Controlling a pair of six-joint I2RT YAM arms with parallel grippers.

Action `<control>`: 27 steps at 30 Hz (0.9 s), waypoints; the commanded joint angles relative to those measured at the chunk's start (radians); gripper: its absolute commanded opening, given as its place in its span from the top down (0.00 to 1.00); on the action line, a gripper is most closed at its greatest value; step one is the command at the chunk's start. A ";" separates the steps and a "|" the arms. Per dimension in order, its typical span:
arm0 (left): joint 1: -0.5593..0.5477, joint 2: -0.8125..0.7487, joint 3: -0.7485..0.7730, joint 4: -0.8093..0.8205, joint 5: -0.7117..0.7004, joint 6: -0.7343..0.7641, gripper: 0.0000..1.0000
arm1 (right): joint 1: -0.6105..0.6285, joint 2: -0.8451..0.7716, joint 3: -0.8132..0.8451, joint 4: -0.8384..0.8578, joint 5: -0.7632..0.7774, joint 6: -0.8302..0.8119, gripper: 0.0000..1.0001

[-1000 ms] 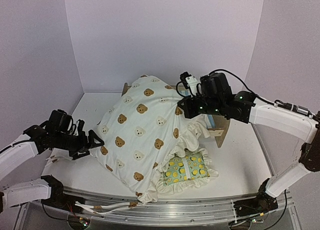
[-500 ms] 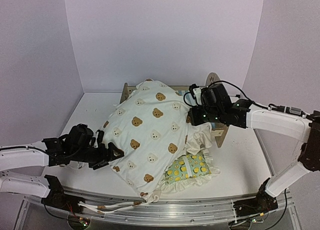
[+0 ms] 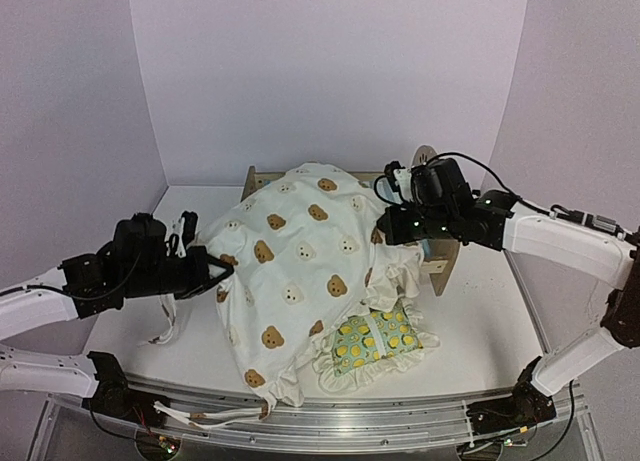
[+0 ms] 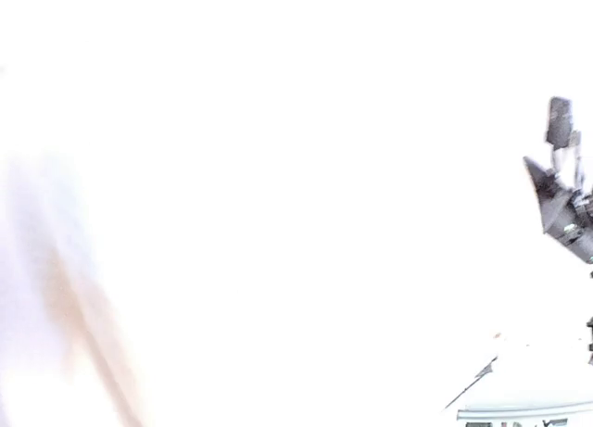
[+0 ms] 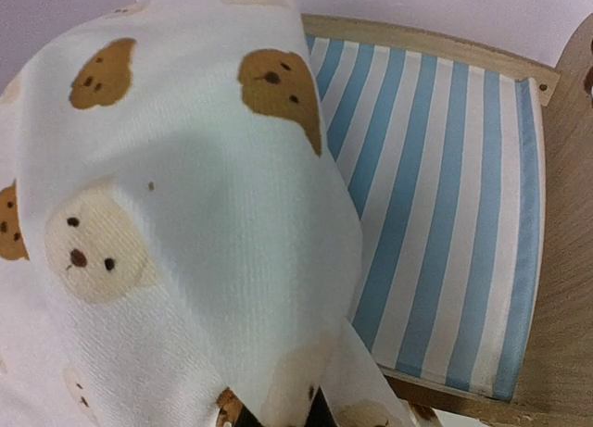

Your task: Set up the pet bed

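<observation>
Two pincers, one blanket, one bed and one pillow were on record.

1. Bed (image 3: 258, 178): light wood. It stood at the far middle of the table (image 3: 490, 311) with its headboard (image 3: 428, 155) to the right. In the top view it was mostly hidden beneath the blanket. The right wrist view showed its blue-and-white striped base (image 5: 445, 195) bare on the side nearer the headboard.
2. Blanket (image 3: 300, 251): cream with a bear print. It was raised like a tent over the bed, its near hem trailing down to the table.
3. Pillow (image 3: 375, 339): green lemon print, ruffled. It lay on the table just in front of the bed, partly under the blanket's hem.
4. Left pincer (image 3: 212, 273): clamped tight on the blanket's left edge, left of the bed and above the table. Its own wrist view was washed out white and showed nothing usable.
5. Right pincer (image 3: 388, 224): clamped on the blanket's right edge beside the headboard, with cloth draping from it.

Handling note (a judgement): the step in hand appeared to be taking the blanket by its edges and lifting it.
- Both grips should draw apart evenly until the cloth is taut.
- Both should then lower together so the edges fall inside the low rails, not across them.
- The trailing hem needs lifting clear of the pillow first, or it may drag the pillow along.
- Release only once the blanket lies flat on the stripes.
</observation>
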 commanded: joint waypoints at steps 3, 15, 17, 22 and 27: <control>0.000 0.152 0.412 -0.027 -0.020 0.211 1.00 | -0.003 -0.175 0.125 -0.015 0.040 0.024 1.00; 0.001 0.497 1.022 -0.090 -0.038 0.429 0.99 | -0.003 -0.174 0.327 -0.046 0.117 -0.031 1.00; 0.002 0.549 1.122 -0.103 -0.038 0.453 0.98 | -0.003 -0.160 0.368 -0.046 0.123 -0.044 1.00; 0.006 0.661 1.332 -0.099 -0.053 0.541 0.96 | -0.003 -0.107 0.491 -0.044 0.154 -0.093 1.00; 0.052 0.761 1.468 -0.057 -0.017 0.566 0.93 | -0.003 -0.054 0.597 -0.040 0.196 -0.149 1.00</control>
